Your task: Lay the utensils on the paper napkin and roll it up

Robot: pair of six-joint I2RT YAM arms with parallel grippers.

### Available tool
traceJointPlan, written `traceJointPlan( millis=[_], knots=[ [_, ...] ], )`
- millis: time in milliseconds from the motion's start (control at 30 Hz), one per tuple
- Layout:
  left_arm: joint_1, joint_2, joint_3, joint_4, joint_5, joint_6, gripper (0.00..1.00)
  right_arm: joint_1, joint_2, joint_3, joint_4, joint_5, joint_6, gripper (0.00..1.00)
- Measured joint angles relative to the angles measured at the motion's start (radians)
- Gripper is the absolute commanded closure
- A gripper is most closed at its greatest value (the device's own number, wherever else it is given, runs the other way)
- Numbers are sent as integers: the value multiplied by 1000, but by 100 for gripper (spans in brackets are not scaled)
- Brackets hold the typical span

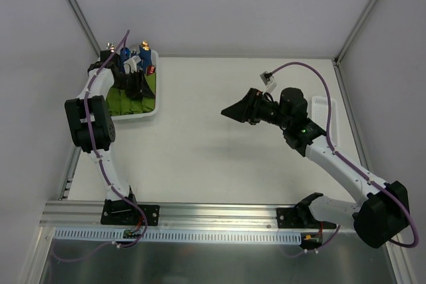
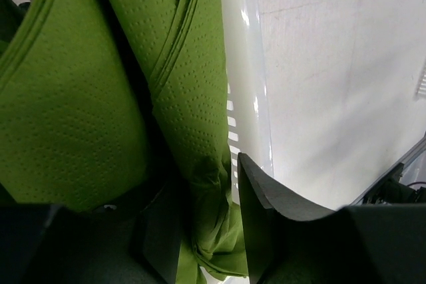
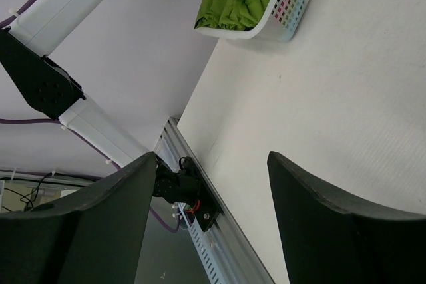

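My left gripper (image 1: 133, 82) is down inside a white basket (image 1: 150, 112) at the far left. In the left wrist view its fingers (image 2: 200, 187) are shut on a green rolled napkin bundle (image 2: 193, 98), which is crumpled between them. More green bundles (image 1: 130, 103) lie in the basket, and blue handles (image 1: 143, 53) stick up at its far end. My right gripper (image 1: 231, 112) is open and empty, held above the middle of the table and pointing left; its wrist view (image 3: 212, 161) shows the table and its metal edge rail between the fingers. No flat olive-green napkin sheet and no loose reddish utensils are in view.
A flat white perforated tray (image 1: 327, 116) lies at the table's right edge. The basket's white wall (image 2: 246, 64) runs beside my left fingers. The basket also shows in the right wrist view (image 3: 286, 11). A metal rail (image 1: 200, 216) runs along the near edge.
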Motion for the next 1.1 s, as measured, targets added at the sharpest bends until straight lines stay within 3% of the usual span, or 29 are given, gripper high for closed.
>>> traceJointPlan(
  millis=[667,1100],
  knots=[
    [-16,-35,42,0,-158,2,57,0,0,0,0,-3,1,28],
    [31,-164,91,8,-265,29,56,0,-11,0,-66,10,-39,25]
  ],
)
